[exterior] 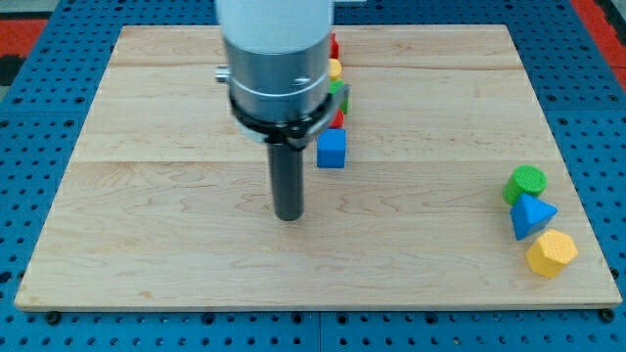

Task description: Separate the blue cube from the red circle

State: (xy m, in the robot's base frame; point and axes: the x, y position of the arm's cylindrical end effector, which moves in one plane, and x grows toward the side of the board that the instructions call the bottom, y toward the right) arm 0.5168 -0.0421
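The blue cube [332, 151] sits on the wooden board just right of centre. Right above it a red block [337, 119] peeks out from behind the arm; its shape is mostly hidden. My tip [289, 216] rests on the board below and to the left of the blue cube, a short gap away from it. The arm's grey body hides most of the blocks stacked in a column above the cube.
Above the red block, a green block [339, 93], a yellow block [335, 68] and another red block [334, 45] show partly behind the arm. At the view's right edge lie a green cylinder [526, 182], a blue triangle [531, 215] and a yellow hexagon [552, 253].
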